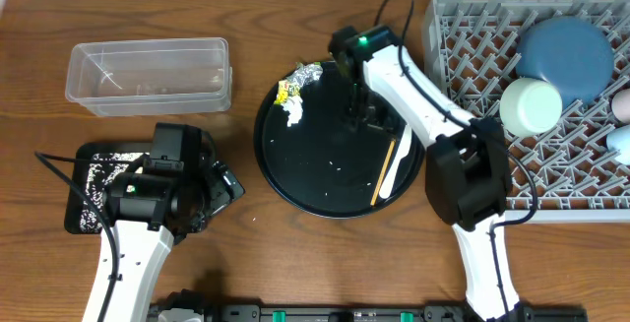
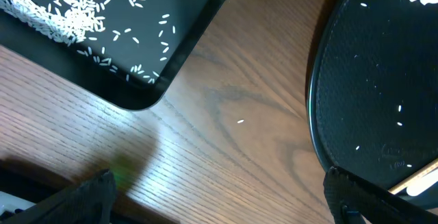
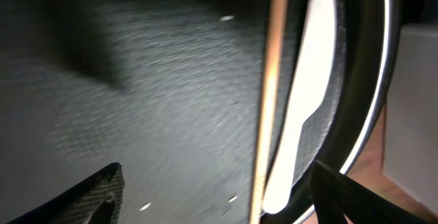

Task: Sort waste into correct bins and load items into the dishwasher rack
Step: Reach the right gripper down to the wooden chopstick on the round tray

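Observation:
Crumpled silver foil [image 1: 307,73], a yellow wrapper [image 1: 284,91] and white paper [image 1: 293,113] lie at the round black tray's [image 1: 295,179] far left rim. A chopstick and the white knife [image 1: 401,161] [image 3: 308,94] rest at its right edge. My right gripper [image 1: 360,117] [image 3: 219,196] hangs open low over that tray, the chopstick and knife handle between its fingers, near the right one. My left gripper [image 1: 228,186] [image 2: 219,203] is open over bare wood, between the shallow black bin [image 1: 79,214] [image 2: 191,39] holding white rice [image 2: 68,5] and the round tray [image 2: 383,80].
The clear tub [image 1: 148,74] stands at the back left. The grey rack [image 1: 472,46] at the right holds a dark blue plate [image 1: 566,56], a pale green bowl [image 1: 530,105], a pink cup [image 1: 622,105] and a light blue cup [image 1: 620,143]. One grain [image 2: 241,121] lies on the wood.

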Action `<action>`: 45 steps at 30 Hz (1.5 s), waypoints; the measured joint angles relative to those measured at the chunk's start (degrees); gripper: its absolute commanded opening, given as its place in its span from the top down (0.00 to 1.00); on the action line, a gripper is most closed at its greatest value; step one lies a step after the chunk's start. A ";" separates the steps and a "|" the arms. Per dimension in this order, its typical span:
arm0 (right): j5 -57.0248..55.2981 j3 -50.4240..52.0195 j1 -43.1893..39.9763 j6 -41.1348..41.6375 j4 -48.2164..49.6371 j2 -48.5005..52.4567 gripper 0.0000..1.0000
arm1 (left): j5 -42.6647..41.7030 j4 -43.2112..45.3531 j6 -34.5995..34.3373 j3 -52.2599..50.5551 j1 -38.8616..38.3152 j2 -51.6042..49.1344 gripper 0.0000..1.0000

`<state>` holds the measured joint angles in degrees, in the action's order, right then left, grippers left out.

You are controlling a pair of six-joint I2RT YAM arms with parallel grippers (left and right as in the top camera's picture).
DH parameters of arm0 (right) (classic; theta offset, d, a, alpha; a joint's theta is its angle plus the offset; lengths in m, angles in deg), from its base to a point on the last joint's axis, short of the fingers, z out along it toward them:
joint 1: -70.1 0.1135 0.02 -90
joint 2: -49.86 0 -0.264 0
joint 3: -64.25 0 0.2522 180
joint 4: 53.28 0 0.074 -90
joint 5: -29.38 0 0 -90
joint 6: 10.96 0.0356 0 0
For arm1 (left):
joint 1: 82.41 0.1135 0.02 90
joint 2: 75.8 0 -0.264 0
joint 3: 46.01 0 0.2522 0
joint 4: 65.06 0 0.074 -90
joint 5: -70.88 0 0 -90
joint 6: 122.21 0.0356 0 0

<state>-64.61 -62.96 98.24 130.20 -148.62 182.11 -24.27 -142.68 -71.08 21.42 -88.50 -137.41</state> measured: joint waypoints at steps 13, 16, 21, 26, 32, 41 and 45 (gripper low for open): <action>1.22 7.98 -0.74 -2.58 8.11 0.04 0.19 | 0.00 -0.02 -0.13 0.00 0.00 0.00 0.02; 1.79 8.66 -0.76 -2.32 8.76 0.02 0.20 | 0.02 -0.02 -0.13 0.00 0.00 0.00 0.02; 2.25 9.57 -0.81 -2.16 9.70 -0.33 0.20 | 0.00 -0.02 -0.13 0.00 0.00 0.00 0.02; 2.91 10.19 -1.01 -2.16 10.16 -0.70 0.21 | 0.00 -0.02 -0.13 0.00 0.00 0.00 0.02; 3.58 10.56 -1.25 -2.16 9.07 -0.85 0.23 | 0.00 -0.02 -0.13 0.00 0.00 0.00 0.02; 3.06 12.15 -1.77 -1.46 7.10 -2.62 0.22 | 0.00 -0.02 -0.13 0.00 0.00 0.00 0.02; 1.92 12.28 -1.77 -1.14 6.71 -5.38 0.21 | 0.00 -0.02 -0.13 0.00 0.00 0.00 0.02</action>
<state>-62.69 -50.68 96.47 129.06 -141.91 176.73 -24.27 -142.70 -71.22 21.42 -88.50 -137.41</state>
